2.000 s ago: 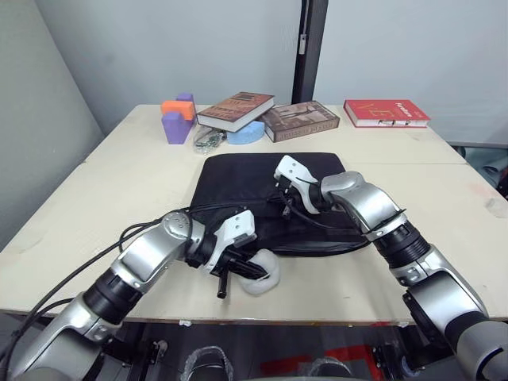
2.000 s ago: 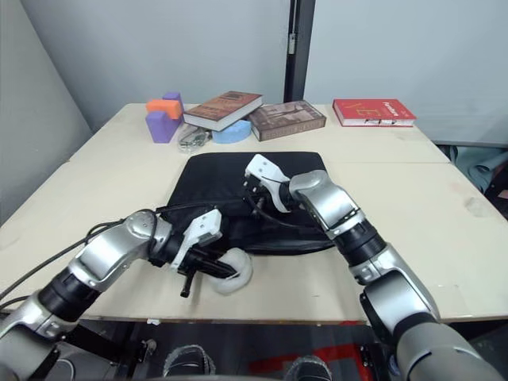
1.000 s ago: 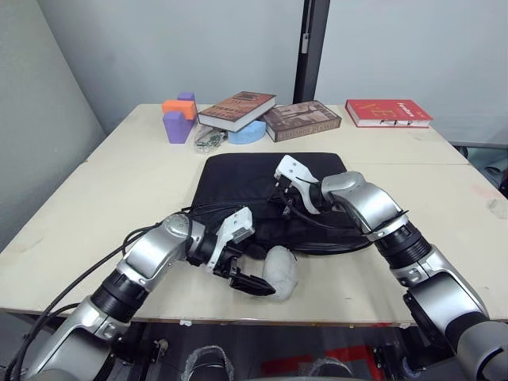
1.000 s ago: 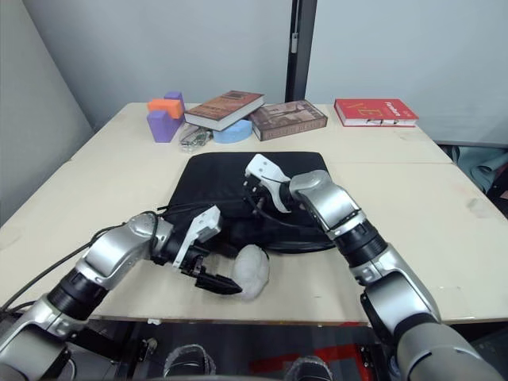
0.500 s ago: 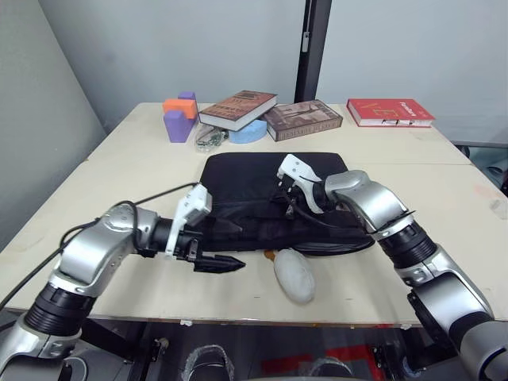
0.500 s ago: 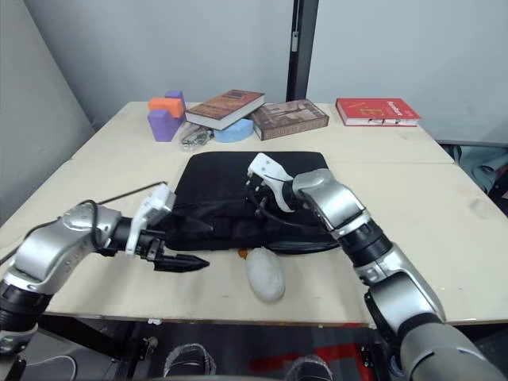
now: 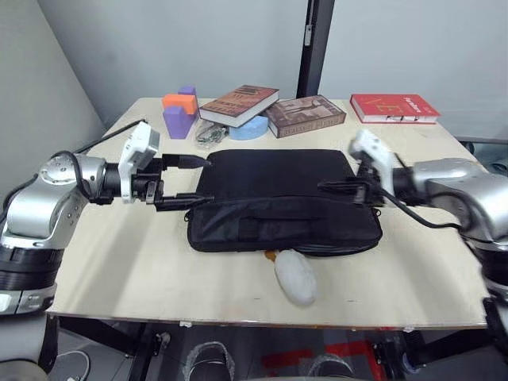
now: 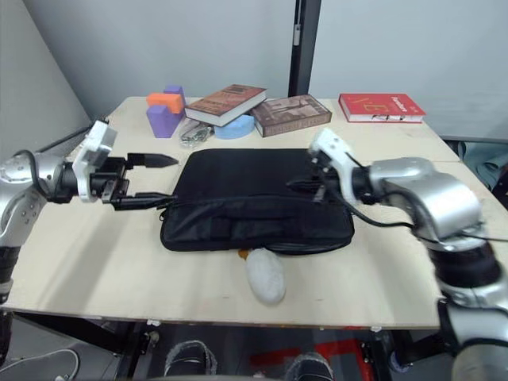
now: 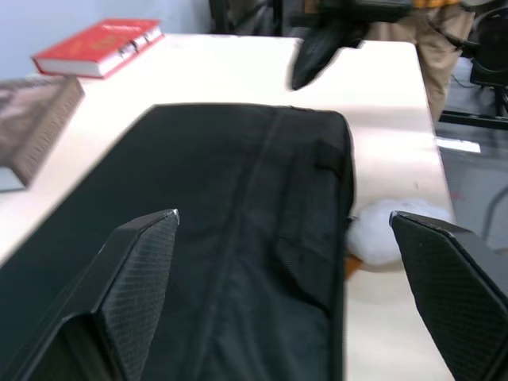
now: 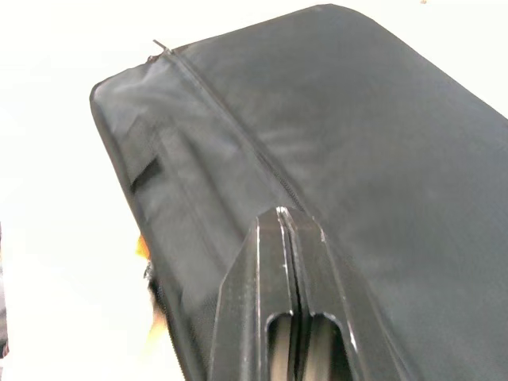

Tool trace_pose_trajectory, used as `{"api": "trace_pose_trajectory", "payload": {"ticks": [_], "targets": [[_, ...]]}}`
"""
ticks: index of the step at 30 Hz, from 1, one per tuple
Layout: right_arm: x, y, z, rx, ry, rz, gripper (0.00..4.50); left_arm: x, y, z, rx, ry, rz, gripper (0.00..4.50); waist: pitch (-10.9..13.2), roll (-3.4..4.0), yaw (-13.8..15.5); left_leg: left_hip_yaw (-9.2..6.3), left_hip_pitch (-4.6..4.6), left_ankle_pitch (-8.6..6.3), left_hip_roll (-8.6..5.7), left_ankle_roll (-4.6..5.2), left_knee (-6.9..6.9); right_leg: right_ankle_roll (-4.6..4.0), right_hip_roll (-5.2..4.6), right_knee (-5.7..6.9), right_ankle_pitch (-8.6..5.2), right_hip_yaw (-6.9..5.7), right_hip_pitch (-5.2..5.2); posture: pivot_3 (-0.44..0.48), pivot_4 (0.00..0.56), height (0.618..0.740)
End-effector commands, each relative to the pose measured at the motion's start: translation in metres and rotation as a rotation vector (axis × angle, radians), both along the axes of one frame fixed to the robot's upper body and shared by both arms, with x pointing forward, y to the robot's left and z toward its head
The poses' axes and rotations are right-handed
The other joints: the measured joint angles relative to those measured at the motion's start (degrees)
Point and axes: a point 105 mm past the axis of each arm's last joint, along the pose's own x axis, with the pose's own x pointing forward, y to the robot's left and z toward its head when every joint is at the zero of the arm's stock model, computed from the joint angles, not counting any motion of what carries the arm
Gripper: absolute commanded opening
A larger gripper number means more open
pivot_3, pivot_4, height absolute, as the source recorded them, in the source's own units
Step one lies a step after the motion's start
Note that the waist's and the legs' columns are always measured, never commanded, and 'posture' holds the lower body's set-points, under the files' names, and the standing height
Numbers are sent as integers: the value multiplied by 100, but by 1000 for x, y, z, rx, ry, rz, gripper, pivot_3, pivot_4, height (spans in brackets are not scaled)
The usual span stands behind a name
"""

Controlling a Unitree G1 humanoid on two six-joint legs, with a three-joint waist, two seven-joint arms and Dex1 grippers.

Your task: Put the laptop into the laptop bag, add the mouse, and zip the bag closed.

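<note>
The left gripper (image 7: 184, 181) is hovering with fingers spread at the laptop bag's (image 7: 278, 198) left end; the right gripper (image 7: 337, 187) is poised with fingers pressed together over its right end. The bag is lying flat mid-table, seemingly zipped. Just near of it, a white plush duck (image 7: 294, 276) is lying. Confirm the zipper sits fully home before withdrawing.

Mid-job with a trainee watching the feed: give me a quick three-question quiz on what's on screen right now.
1. True or false: the left gripper is open.
2. Relative to the laptop bag, the white plush toy lies: A on top of it, B on the table by its near edge, C behind it.
3. Fill in: the right gripper has its fingers ___.
Key: 1 true; 2 B; 3 shut.
</note>
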Motion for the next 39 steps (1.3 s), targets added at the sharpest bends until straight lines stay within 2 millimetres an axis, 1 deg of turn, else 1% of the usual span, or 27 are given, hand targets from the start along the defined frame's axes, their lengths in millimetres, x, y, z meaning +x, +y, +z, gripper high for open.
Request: {"api": "trace_pose_trajectory", "payload": {"ticks": [1, 3, 5, 8, 10, 13, 14, 17, 20, 21, 24, 28, 29, 30, 31, 32, 34, 37, 39], "targets": [[-31, -26, 26, -13, -90, 24, 0, 5, 1, 22, -16, -64, -10, 4474, 2, -1, 30, 2, 2, 0, 0, 0, 0, 0, 0, -3, 0, 1, 3, 0, 150, 725], [-40, -42, 33, -21, -102, -16, 0, 9, 0, 21, -11, -60, -17, 4474, 2, -2, 46, 2, 3, 0, 0, 1, 1, 0, 0, -1, 0, 2, 2, 0, 150, 725], [-47, -55, 39, -25, -121, -62, 0, 10, -3, 13, 26, -64, -40, 4474, 2, -1, 21, 9, 9, 0, 0, 2, 4, 0, 0, 6, 0, 8, 3, 0, 150, 725], [-57, -68, 46, -25, -144, -107, 0, 14, -10, 0, 61, -59, -82, 4474, 2, -2, 16, 8, 14, 0, 1, 4, 16, 0, -2, 21, 0, 10, 5, 0, 150, 725], [-62, -72, 49, -28, -155, -121, 0, 18, -15, -6, 64, -56, -102, 4474, 2, -1, 22, 8, 16, 0, 1, 8, 24, 0, -4, 27, 0, 12, 6, 0, 150, 725], [-69, -75, 56, -30, -176, -131, 0, 26, -28, -11, 40, -45, -149, 4474, 2, -1, 55, 8, 16, 1, 0, 12, 35, -1, -4, 36, 0, 14, 7, 0, 150, 725], [-70, -76, 59, -31, -189, -140, 0, 28, -37, -14, 27, -41, -179, 4474, 2, -2, 66, 8, 16, 0, 0, 15, 42, -1, -5, 40, 0, 15, 8, 0, 150, 725], [-74, -76, 64, -34, -205, -148, 0, 31, -51, -20, 21, -40, -241, 4474, 2, -2, 95, 6, 9, 0, -2, 21, 52, -2, -7, 40, 1, 15, 10, 0, 150, 725], [-84, -75, 71, -6, -203, -148, 0, 33, -59, -28, 47, -44, -283, 4474, 2, -1, 113, 7, 7, 0, -2, 23, 51, -2, -7, 39, 1, 14, 7, 0, 150, 725], [-86, -76, 75, 1, -207, -155, 255, 37, -62, -30, 50, -46, -282, 4498, 2, -1, 119, 8, 7, 0, -2, 23, 49, -2, -7, 39, 1, 14, 6, 0, 150, 725], [-93, -75, 80, 8, -214, -157, 1193, 44, -73, -31, 29, -64, -293, 3623, 2, -1, 178, 6, 5, 0, -2, 26, 53, -2, -7, 38, 1, 14, 8, 0, 150, 725], [-96, -75, 82, 8, -210, -167, 2555, 46, -88, -41, 23, -57, -353, 2192, 2, -1, 235, 7, 5, -1, -4, 29, 58, -2, -11, 39, 1, 14, 10, 0, 150, 725], [-97, -75, 82, 8, -209, -168, 2872, 47, -90, -43, 24, -52, -358, 1896, 2, -1, 246, 7, 5, -1, -4, 30, 58, -2, -11, 39, 1, 14, 12, 0, 150, 725], [-98, -75, 82, 9, -209, -168, 3247, 48, -91, -45, 26, -53, -363, 1475, 2, -1, 248, 6, 4, 0, -5, 31, 59, -2, -11, 39, 1, 14, 11, 0, 150, 725], [-99, -75, 83, 9, -210, -170, 3441, 49, -94, -48, 33, -42, -370, 1274, 2, -1, 248, 6, 4, 0, -5, 31, 59, -2, -11, 39, 1, 14, 11, 0, 150, 725], [-99, -75, 84, 9, -210, -170, 3899, 50, -95, -51, 39, -36, -374, 830, 2, -1, 251, 6, 3, 0, -5, 31, 59, -2, -12, 39, 1, 14, 10, 0, 150, 725], [-101, -75, 85, 11, -207, -169, 4500, 54, -99, -61, 57, -18, -378, 70, 2, -1, 260, 6, 3, 0, -5, 32, 59, -2, -12, 39, 1, 13, 9, 0, 150, 725], [-105, -72, 86, 13, -198, -159, 4500, 64, -106, -72, 63, 1, -357, 28, 2, -1, 273, 5, 3, 0, -6, 33, 62, -2, -13, 38, 1, 13, 12, 0, 150, 725], [-107, -70, 86, 19, -191, -147, 4500, 70, -112, -84, 83, 31, -326, 28, 2, -2, 290, 5, 2, -1, -7, 35, 64, -2, -15, 39, 1, 13, 13, 0, 150, 725]]}}
